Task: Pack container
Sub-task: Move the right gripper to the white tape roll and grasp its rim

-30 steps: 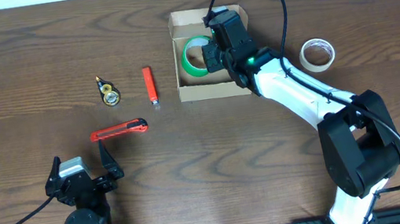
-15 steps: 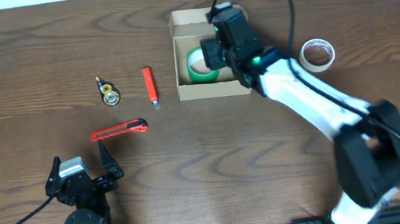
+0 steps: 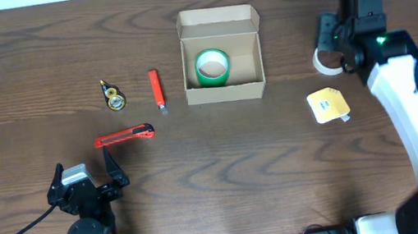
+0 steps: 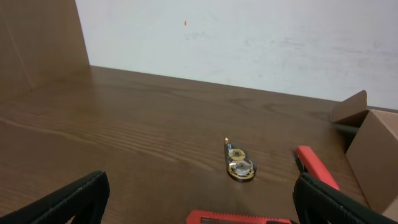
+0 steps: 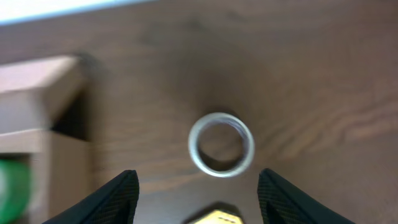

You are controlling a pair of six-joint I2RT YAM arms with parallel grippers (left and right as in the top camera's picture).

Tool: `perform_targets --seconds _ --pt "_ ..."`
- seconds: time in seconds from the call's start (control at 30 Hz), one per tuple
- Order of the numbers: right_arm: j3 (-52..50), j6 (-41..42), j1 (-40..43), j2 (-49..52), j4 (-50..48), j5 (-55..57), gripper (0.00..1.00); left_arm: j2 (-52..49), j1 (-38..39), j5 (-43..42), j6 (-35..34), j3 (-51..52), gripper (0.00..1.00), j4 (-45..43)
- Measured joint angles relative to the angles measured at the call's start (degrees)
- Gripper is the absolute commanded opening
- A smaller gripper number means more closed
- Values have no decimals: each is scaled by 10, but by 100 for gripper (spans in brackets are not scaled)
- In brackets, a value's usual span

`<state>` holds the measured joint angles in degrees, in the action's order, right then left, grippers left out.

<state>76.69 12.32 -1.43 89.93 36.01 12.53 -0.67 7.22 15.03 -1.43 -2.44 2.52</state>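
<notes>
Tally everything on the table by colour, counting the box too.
Red: 2, utility knife and small stick
Green: 1, green tape roll, inside the container
White: 1, white tape roll
Yellow: 1, pad
Black and gold: 1, correction-tape dispenser
Tan: 1, container
Total: 7

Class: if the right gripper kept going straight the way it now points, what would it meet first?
Most likely the white tape roll, lying flat on the table, centred ahead of the open right gripper. The blurred wrist view leaves depth unclear.
</notes>
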Motion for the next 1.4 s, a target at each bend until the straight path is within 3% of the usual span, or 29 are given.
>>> perform_targets --seconds 0.57,0.93,1.17,1.4 --pt "-3 -39 12 219 -48 3 56 0 0 0 0 0 95 0" --pt "-3 -66 12 255 -78 -14 35 0 0 0 0 0 95 0" --pt "-3 -69 12 272 -95 -25 34 0 0 0 0 0 95 0" --pt "-3 -78 14 277 -106 -27 17 0 0 0 0 0 95 0"
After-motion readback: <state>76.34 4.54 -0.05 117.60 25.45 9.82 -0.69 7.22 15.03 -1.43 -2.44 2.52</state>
